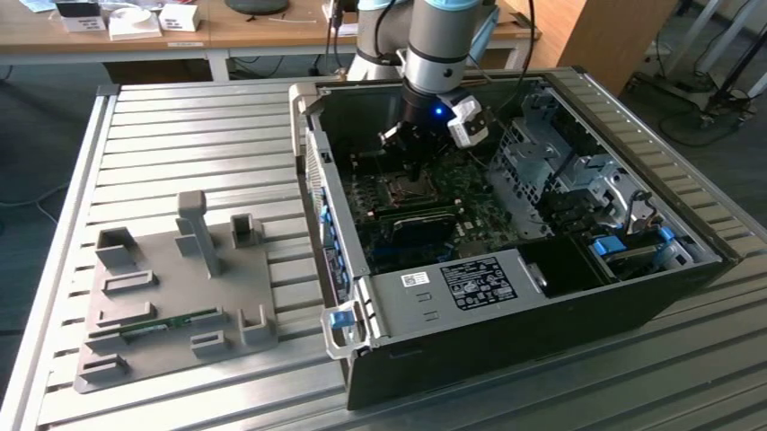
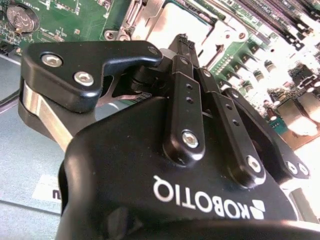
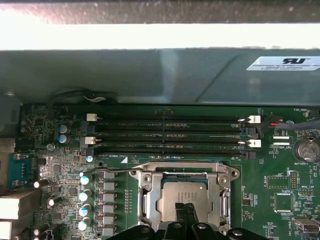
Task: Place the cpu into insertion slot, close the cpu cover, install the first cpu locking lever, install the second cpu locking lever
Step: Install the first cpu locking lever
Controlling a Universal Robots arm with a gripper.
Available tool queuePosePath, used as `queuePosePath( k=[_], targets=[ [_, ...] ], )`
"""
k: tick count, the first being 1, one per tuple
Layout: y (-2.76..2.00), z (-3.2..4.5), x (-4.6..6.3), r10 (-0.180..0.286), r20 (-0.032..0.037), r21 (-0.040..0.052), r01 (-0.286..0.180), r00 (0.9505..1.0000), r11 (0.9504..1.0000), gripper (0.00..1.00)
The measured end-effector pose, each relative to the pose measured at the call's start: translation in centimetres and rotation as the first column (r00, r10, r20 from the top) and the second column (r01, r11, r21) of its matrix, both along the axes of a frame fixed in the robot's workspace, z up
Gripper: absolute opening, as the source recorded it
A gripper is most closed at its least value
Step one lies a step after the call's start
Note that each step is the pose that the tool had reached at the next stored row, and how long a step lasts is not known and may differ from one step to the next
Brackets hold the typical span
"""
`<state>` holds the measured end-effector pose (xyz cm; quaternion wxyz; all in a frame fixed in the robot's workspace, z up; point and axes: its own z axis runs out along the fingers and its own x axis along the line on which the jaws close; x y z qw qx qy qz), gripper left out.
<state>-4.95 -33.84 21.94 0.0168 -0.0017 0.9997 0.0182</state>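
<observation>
On the slatted table (image 1: 180, 117), the open computer case (image 1: 540, 332) takes up the exterior view's 3 o'clock side. Over its green circuit board (image 3: 280, 200) the tool (image 3: 186, 209) has its fingers pressed together, gripping nothing, tips over the cpu (image 3: 192, 192). The cpu is silvery-grey, square and seated in the insertion slot (image 3: 227, 175) beneath the lowered cpu cover (image 3: 149, 200).

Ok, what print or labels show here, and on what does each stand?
Gripper body: white maker's lettering, upside down; brand, left unquoted.
Case wall sticker: too small.
Green circuit board: white component marks, too small.
Grey cage: black label, too small.
</observation>
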Motion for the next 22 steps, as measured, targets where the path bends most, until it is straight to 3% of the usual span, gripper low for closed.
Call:
queuePosePath(
  k=[22],
  targets=[
    [0.0, 0.4, 0.0, 0.0, 0.0, 0.0, 0.0, 1.0, 1.0, 0.11]
  ],
)
